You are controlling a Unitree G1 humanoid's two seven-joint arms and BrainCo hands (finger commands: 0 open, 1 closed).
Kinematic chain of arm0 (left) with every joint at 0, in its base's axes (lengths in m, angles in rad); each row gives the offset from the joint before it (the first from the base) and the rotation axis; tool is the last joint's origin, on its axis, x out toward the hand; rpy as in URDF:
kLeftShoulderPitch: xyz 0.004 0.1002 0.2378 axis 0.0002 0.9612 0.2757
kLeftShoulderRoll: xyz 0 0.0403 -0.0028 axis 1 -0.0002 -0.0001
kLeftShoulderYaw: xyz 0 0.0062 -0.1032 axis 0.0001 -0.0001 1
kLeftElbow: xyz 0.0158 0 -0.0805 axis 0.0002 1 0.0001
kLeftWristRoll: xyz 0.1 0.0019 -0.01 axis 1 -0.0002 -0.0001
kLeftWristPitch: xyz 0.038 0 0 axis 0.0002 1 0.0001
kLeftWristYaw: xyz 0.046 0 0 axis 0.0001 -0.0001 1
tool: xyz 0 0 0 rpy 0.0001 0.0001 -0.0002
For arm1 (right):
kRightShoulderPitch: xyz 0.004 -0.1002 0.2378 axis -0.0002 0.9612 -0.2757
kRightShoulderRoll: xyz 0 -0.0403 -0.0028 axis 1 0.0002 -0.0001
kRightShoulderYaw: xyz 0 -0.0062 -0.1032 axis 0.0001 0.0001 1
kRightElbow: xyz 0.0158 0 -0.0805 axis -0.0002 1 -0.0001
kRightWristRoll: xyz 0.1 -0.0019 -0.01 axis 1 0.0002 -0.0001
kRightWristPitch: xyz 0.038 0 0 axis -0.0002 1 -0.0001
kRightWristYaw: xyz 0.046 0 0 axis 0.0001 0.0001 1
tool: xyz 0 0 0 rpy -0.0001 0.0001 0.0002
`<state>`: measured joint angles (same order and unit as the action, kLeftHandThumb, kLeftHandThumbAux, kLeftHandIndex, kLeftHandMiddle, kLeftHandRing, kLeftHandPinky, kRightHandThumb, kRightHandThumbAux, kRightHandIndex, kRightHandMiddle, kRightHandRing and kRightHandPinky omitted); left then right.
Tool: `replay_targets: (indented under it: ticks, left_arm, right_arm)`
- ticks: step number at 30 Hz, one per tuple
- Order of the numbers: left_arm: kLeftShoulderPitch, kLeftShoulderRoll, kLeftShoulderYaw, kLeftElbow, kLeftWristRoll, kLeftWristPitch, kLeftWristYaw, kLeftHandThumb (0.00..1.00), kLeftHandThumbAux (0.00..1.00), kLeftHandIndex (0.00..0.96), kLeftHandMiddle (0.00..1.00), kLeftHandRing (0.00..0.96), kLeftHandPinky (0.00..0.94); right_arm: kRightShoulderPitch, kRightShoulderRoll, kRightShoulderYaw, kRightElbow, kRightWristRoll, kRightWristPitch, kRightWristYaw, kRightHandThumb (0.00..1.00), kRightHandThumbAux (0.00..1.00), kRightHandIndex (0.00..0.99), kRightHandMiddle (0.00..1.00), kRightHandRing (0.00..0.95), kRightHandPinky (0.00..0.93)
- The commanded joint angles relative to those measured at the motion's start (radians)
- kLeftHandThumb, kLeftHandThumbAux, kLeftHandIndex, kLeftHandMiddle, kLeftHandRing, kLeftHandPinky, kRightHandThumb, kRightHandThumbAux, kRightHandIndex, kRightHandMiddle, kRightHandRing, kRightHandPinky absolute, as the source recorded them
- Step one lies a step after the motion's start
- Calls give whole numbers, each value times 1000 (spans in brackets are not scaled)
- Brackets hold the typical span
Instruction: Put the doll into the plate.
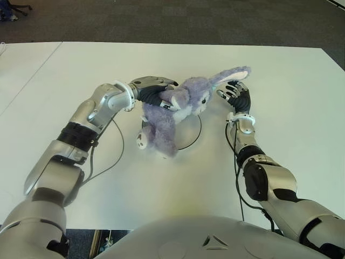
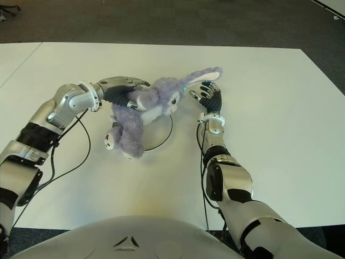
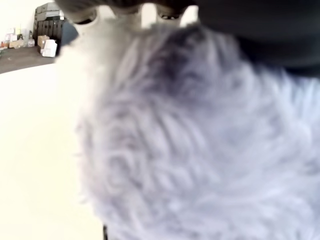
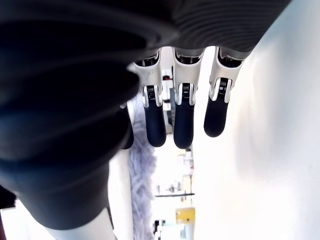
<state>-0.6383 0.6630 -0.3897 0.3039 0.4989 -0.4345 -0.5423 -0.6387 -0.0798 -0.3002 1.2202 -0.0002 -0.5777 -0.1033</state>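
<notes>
A white tabletop (image 1: 291, 162) fills most of both eye views, with dark carpet (image 1: 188, 21) beyond its far edge. Near the middle lies a round white plate (image 1: 190, 129), largely covered by the doll (image 1: 167, 116), a fluffy lilac rabbit. The doll's body and feet hang over the plate's left rim toward the tabletop, its head sits above the plate, and one long ear (image 1: 232, 74) stretches to the right. The left robot hand (image 1: 156, 91) reaches in from the left, and its fingers are open against the doll near the head; its wrist view shows only fur close against the hand. The right robot hand (image 1: 235, 96) shows just right of the doll, below the ear tip, fingers (image 4: 183, 122) extended, slightly spread and holding nothing. Thin black cables (image 1: 116, 156) trail along both arms.
</notes>
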Motion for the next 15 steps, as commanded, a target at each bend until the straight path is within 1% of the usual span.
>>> replay_targets:
  ticks: [1, 6, 8, 10, 13, 15]
  left_arm:
    - [28, 61, 48, -43, -81, -34, -74, 216, 161, 0, 0, 0, 0]
    - [0, 84, 115, -18, -197, -90, -90, 269, 201, 0, 0, 0, 0]
    - [-1, 84, 154, -15, -252, -113, -77, 291, 225, 0, 0, 0, 0]
    - [1, 82, 168, -15, -272, -122, -74, 298, 231, 0, 0, 0, 0]
    - [43, 81, 228, -76, -335, -124, -44, 317, 253, 0, 0, 0, 0]
    - [60, 79, 252, -96, -353, -125, -34, 332, 272, 0, 0, 0, 0]
  right_arm:
    - [188, 83, -15, 136, 17, 146, 10, 132, 921, 226, 274, 266, 265]
    - [189, 80, -3, 137, 2, 150, -6, 119, 922, 217, 267, 258, 258]
    - [189, 79, 3, 138, -6, 151, -18, 104, 924, 214, 265, 259, 265]
    - [189, 78, 6, 138, -8, 152, -21, 95, 926, 214, 265, 259, 267]
    - [192, 79, 3, 137, -4, 137, -15, 95, 928, 215, 262, 254, 260]
    - [190, 80, 0, 137, 0, 136, -9, 111, 930, 223, 266, 259, 275]
